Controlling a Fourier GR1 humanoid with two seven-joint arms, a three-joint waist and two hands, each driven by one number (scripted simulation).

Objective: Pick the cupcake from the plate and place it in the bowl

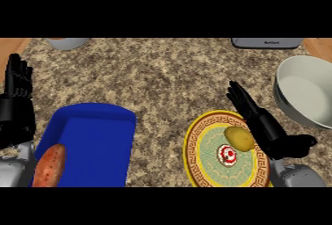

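step: reach, nothing grasped yet | small yellow cupcake [228, 154] is seated on yellow-rimmed round plate [189, 151], front edge of speckled table [162, 79] | black right hand [269, 132] is held over plate's right rim, fingers [241, 100] straight, empty | next: fingers to be closed round cupcake

Quick tally: there was one plate [192, 149], and on it one yellow cupcake [240, 138]. One bowl [304, 94] sat up and right of the plate, and one blue tray [91, 132] left of it, with one reddish sweet potato. Two hands too: left hand [16, 103] beyond the tray, right hand [259, 121] by the plate's right rim.
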